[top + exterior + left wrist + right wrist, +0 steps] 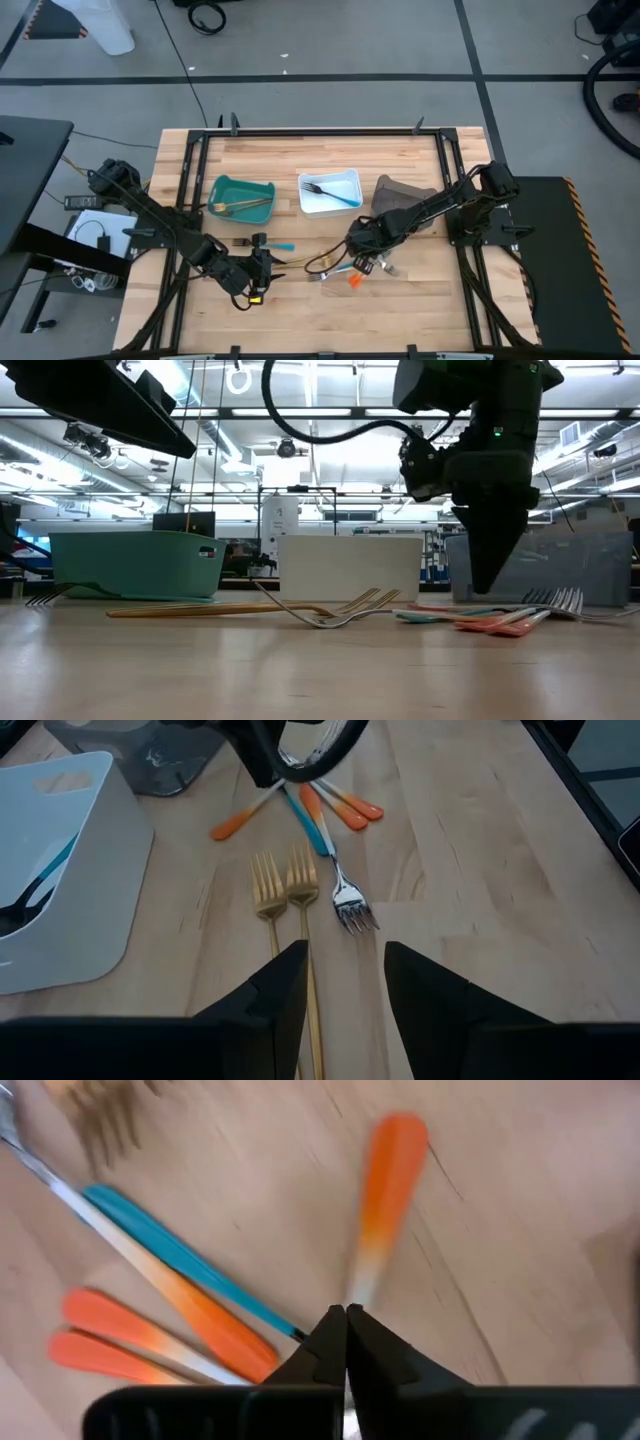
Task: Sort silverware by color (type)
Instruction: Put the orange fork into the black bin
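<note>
My right gripper [346,1320] points down over the heap of silverware [340,270] in front of the white bin, shut on nothing, just above an orange-handled piece [392,1170]. Beside it lie three more orange handles [110,1340] and a blue-handled one [170,1250]. My left gripper [345,985] is open and hovers well above the handle ends of two gold forks [285,885], which lie flat side by side, with a blue-handled silver fork [345,900] next to them. Another blue-handled piece [272,245] lies apart near the teal bin. My right gripper has its two empty fingertips over the orange-handled piece at the pale neck [358,1285], just below the orange part. The fingers come from above [484,588]. The handle sticks out beyond the fingertips and is blurred.
Three bins stand in a row at the table's far side: the teal bin [222,192] with gold pieces in it, the white bin [345,178] with a dark fork, and the grey-brown bin [398,190]. Bare wood lies toward the near edge.
</note>
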